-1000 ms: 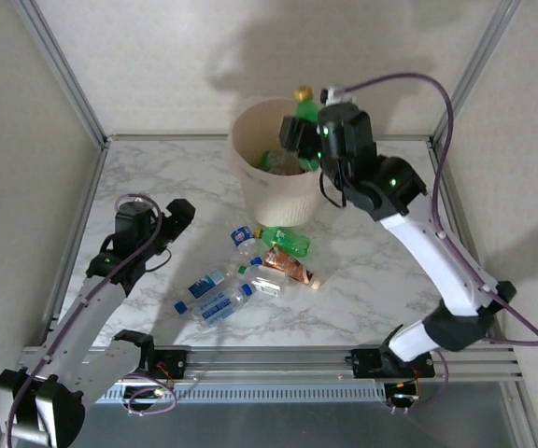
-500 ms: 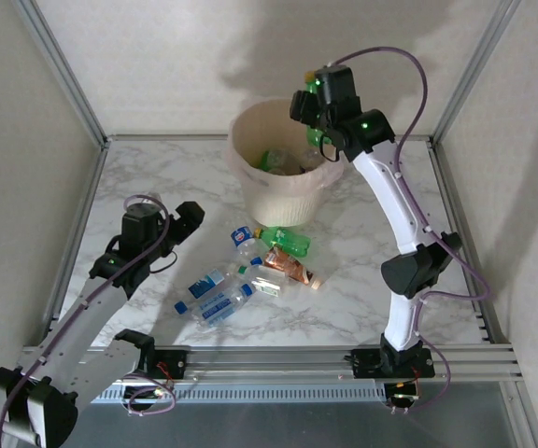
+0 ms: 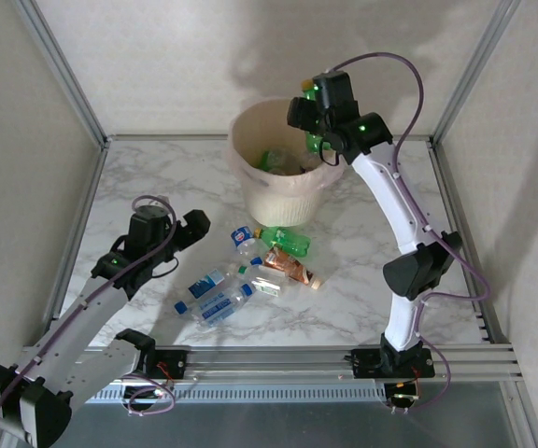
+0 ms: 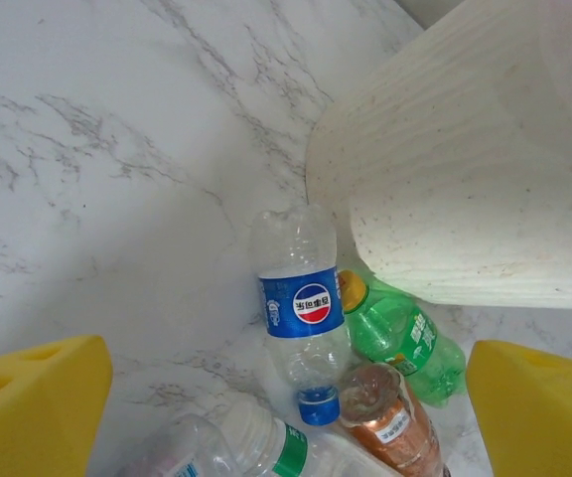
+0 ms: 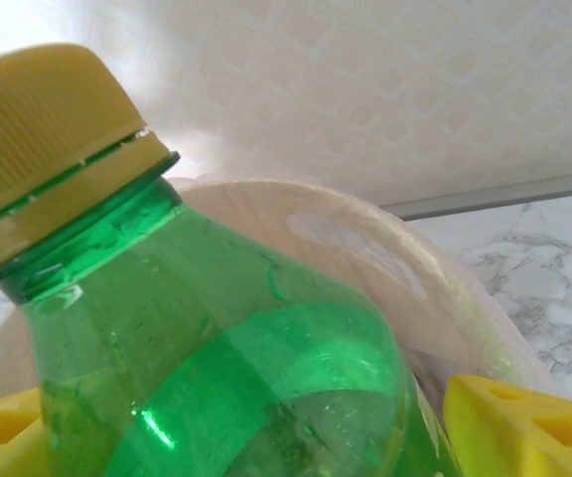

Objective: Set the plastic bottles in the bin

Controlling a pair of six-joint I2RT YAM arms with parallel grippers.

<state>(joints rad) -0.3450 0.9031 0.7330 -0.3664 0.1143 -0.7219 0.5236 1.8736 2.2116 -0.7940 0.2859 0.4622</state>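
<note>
Green bottle [image 5: 216, 378], yellow cap [image 5: 48, 149] up-left (long axis tilted), bin [image 5: 365, 258] behind.

Soft, even light throws diffuse shadows on the back wall [image 3: 157, 65]; the close green bottle [image 5: 216, 348] seems slightly blurred.

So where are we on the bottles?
Done: a few bottles lie in the bin. In hand: a green bottle sits between the right fingers at the bin's rim; gripped or loose, I cannot tell. Remaining: about six loose bottles near the bin's base, with the open left fingers poised beside them.
</note>
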